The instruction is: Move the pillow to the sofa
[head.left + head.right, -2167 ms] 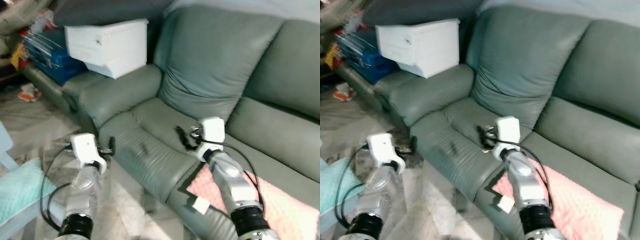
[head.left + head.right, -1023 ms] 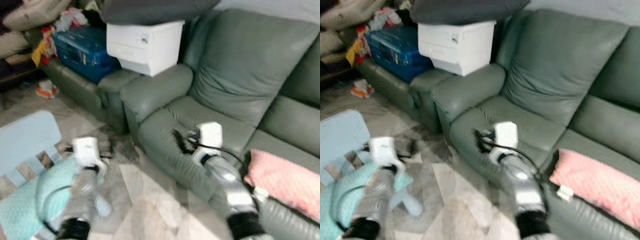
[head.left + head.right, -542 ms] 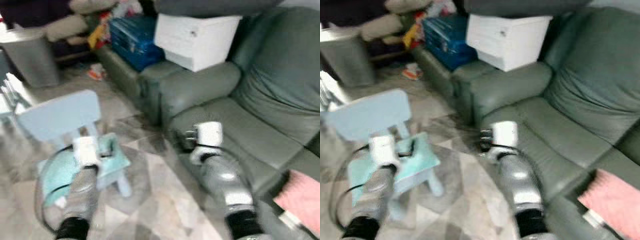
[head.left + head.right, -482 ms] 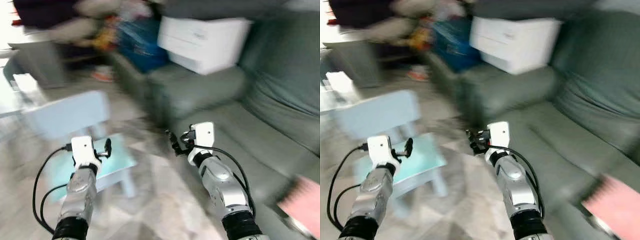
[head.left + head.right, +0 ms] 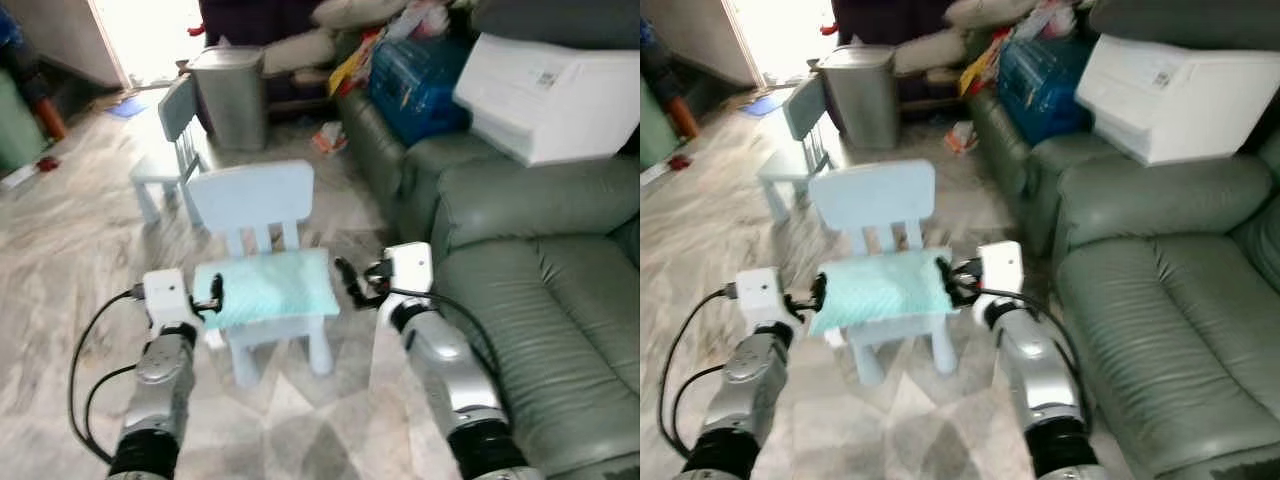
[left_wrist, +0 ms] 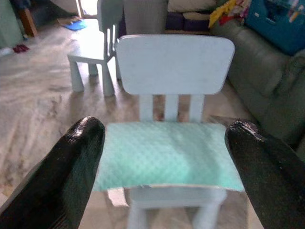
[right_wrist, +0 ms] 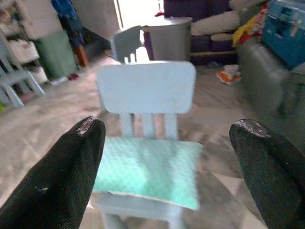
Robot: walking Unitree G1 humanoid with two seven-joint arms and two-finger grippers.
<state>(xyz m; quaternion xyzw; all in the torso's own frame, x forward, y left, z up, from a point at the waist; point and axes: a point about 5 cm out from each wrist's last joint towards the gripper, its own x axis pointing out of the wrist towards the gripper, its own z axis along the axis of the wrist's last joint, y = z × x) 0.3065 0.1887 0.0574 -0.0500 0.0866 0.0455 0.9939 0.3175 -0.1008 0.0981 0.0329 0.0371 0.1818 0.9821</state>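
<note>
Mint pillow [image 5: 268,286] flat on small chair [image 5: 252,205] seat | left gripper [image 5: 213,294], right gripper [image 5: 350,281] flank it, fingers spread, empty | staged for two-sided lift to sofa [image 5: 530,290]

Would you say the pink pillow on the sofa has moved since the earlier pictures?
Cannot tell. The camera has swung left, toward the small chair holding a green pillow. Earlier the pink one stayed on its sofa seat.

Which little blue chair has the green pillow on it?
The nearer chair, right before both grippers, carries the pillow. The farther chair, by the grey bin, has none.
</note>
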